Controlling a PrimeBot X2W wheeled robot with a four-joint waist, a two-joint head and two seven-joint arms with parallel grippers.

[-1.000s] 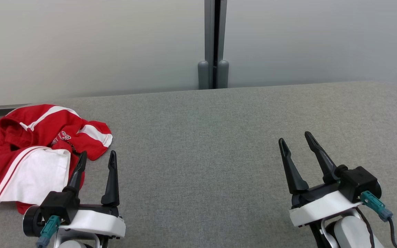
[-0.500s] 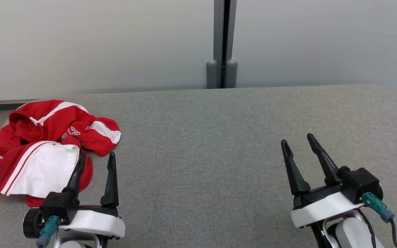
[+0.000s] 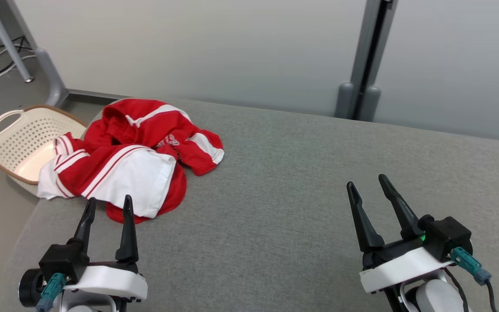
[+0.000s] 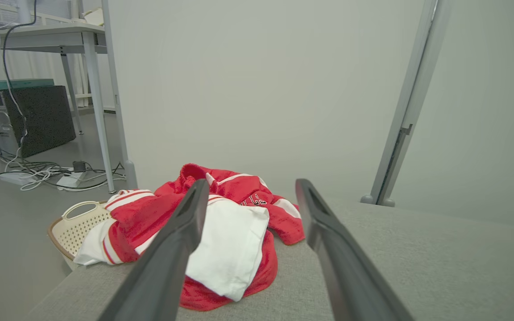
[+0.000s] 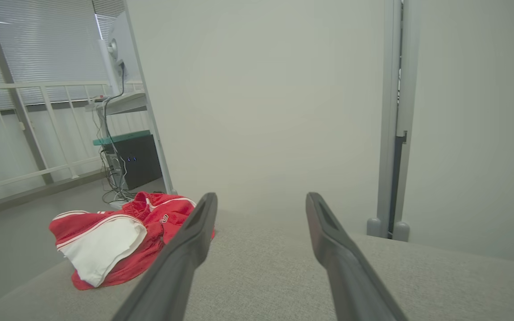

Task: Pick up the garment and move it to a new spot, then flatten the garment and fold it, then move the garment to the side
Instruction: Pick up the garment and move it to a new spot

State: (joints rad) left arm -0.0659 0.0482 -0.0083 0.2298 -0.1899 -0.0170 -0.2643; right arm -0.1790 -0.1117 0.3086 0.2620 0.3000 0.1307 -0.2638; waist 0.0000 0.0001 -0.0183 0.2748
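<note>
Left gripper (image 3: 108, 199): dark fingers wide apart, empty, just in front of the clothes.
Right gripper (image 3: 366, 180): wide too, empty, well apart from them.
Crumpled red and white cloth garment (image 3: 137, 173): heaped at the left end of the grey fabric table (image 3: 275, 195), near a cream plastic basket (image 3: 20, 143).
Doing it well: go in low, pinch a thick fold, lift it all.

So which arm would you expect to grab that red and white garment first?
Probably the left. The left fingers are open and point at the garment, lying just ahead; the right fingers sit far across the grey table.
</note>
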